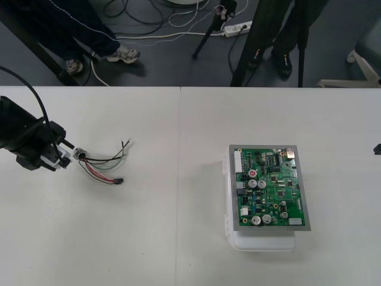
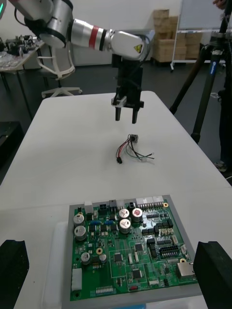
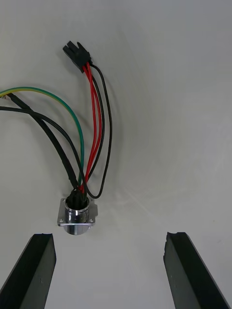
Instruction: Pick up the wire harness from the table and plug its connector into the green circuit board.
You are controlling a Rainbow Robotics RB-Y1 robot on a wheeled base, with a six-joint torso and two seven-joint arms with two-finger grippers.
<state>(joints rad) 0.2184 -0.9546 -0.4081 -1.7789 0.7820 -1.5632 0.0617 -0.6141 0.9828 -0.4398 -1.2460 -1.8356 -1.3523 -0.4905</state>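
Observation:
The wire harness (image 1: 102, 167) lies on the table's left side, its metal socket (image 3: 77, 215) nearest my left gripper and its black plug (image 3: 76, 54) at the far end of the red and black wires. My left gripper (image 3: 111, 270) hovers just short of the socket, open, with nothing between its fingers (image 3: 35, 270). It also hangs above the harness (image 2: 131, 147) in the right wrist view, as the left gripper (image 2: 126, 116). The green circuit board (image 1: 269, 187) sits on its white base (image 1: 262, 241) at the right. My right gripper (image 2: 113, 275) stands open just before the board (image 2: 125, 246).
A seam (image 1: 179, 179) between two table halves runs between harness and board. Loose green and black wire ends (image 1: 126, 144) splay out from the harness toward the far side. Bare table surrounds both objects.

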